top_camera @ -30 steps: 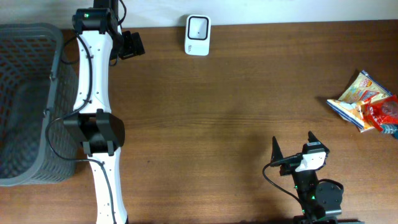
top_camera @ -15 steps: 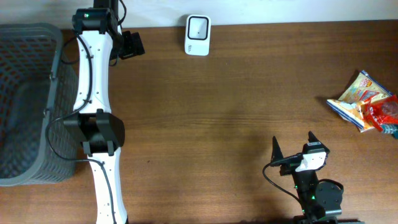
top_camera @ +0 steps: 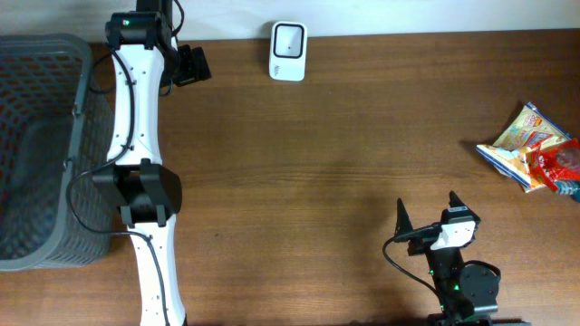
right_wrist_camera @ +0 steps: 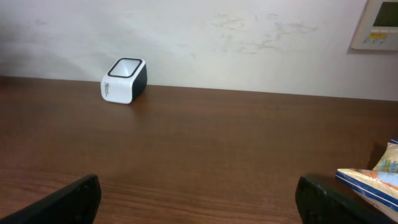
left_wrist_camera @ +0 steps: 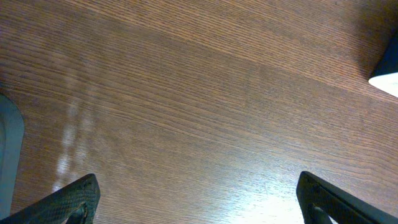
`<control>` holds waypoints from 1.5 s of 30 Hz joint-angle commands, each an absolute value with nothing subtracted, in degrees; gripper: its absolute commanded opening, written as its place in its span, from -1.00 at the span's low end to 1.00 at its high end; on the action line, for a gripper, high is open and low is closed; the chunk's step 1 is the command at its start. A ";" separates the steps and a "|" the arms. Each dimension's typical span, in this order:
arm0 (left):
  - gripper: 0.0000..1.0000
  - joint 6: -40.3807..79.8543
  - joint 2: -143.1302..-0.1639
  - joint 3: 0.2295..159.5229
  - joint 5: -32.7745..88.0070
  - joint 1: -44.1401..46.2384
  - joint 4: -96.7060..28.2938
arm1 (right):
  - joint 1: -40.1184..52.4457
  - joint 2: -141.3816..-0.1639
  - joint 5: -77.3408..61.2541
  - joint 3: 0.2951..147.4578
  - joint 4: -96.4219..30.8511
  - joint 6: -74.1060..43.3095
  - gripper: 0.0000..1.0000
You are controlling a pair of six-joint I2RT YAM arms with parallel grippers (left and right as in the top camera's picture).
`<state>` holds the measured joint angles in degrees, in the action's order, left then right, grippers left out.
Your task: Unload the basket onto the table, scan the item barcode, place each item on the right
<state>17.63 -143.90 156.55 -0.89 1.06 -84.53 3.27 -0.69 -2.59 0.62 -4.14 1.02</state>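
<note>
The table (top_camera: 317, 163) is bare brown wood across its middle. The basket (top_camera: 45, 40), grey mesh, sits at the left edge; I can make out nothing inside it. The packets (top_camera: 535, 149), the goods to scan, lie in a small heap at the right edge, toward the far side, a yellow one and a red one overlapping. I judge them light, soft and crinkly, with slick film that could slide out of a pinch. The flat sealed seam at the end pointing inward looks the best place to take hold. Squeezing the belly might crush what is inside. No barcode shows from here. The scanner (top_camera: 288, 39) stands at the far edge, its window facing up, well apart from the packets. My right claw (top_camera: 427, 203) hangs wide and holds nothing, close to the near edge. My left claw (top_camera: 192, 65), also wide and bare, is by the far left corner, just beside the basket.
</note>
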 commanded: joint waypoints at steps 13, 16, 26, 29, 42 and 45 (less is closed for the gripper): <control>0.98 18.00 -142.58 156.53 -1.30 3.40 -84.47 | 3.75 -0.32 -2.13 0.32 -4.49 0.40 0.97; 0.99 17.93 -142.58 156.53 -1.41 6.66 -84.47 | 3.75 -0.32 -2.13 0.32 -4.51 0.40 0.97; 0.98 17.96 -140.11 156.53 -12.51 15.11 -84.79 | 3.75 -0.32 -2.13 0.32 -4.49 0.40 0.97; 0.99 17.98 -135.94 156.53 -13.13 15.77 -84.64 | 3.75 -0.32 -2.13 0.32 -4.49 0.40 0.97; 0.99 18.00 -118.45 155.85 -16.40 16.36 -93.03 | 3.75 -0.32 -2.13 0.32 -4.49 0.40 0.97; 0.98 18.68 -113.65 149.67 -16.53 16.51 -91.48 | 3.75 -0.32 -2.13 0.32 -4.49 0.40 0.97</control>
<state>17.65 -117.30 155.59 -15.35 16.14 -92.71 3.27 -0.69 -2.59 0.62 -4.12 0.64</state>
